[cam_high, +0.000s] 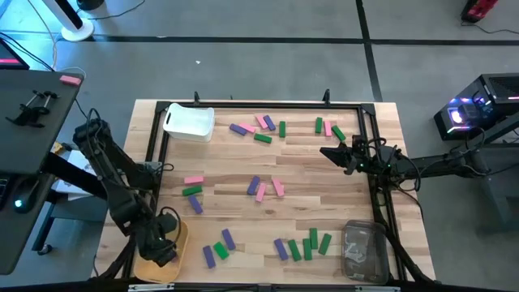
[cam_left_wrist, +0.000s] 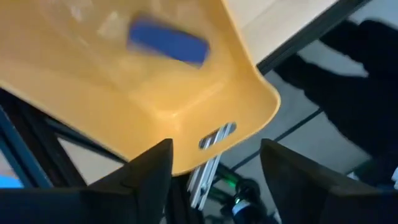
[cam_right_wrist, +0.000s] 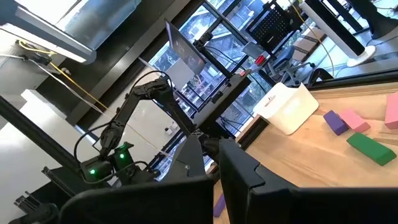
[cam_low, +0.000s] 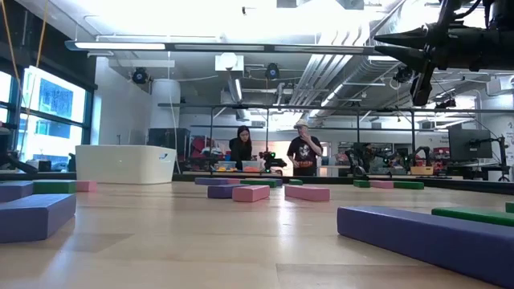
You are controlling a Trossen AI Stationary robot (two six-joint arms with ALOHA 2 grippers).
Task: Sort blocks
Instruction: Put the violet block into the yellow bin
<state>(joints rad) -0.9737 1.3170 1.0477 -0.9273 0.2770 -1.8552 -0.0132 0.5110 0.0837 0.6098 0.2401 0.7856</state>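
Pink, green and purple blocks lie flat in loose groups on the wooden table [cam_high: 308, 182]: at the far middle [cam_high: 261, 128], far right [cam_high: 328, 127], centre [cam_high: 263, 188], left [cam_high: 193, 193] and near edge [cam_high: 302, 246]. My left gripper [cam_high: 162, 247] hangs open over the yellow bin [cam_high: 177, 258] at the near left corner. In the left wrist view a purple block [cam_left_wrist: 166, 42] shows blurred inside that bin [cam_left_wrist: 155, 87], beyond my spread fingers [cam_left_wrist: 214, 168]. My right gripper [cam_high: 328, 152] is shut and raised above the table's right side, holding nothing.
A white bin [cam_high: 189, 122] stands at the far left corner and a clear bin [cam_high: 365, 250] at the near right corner. A dark frame [cam_high: 373, 162] runs around the table. Two people stand in the room beyond the far edge [cam_low: 273, 152].
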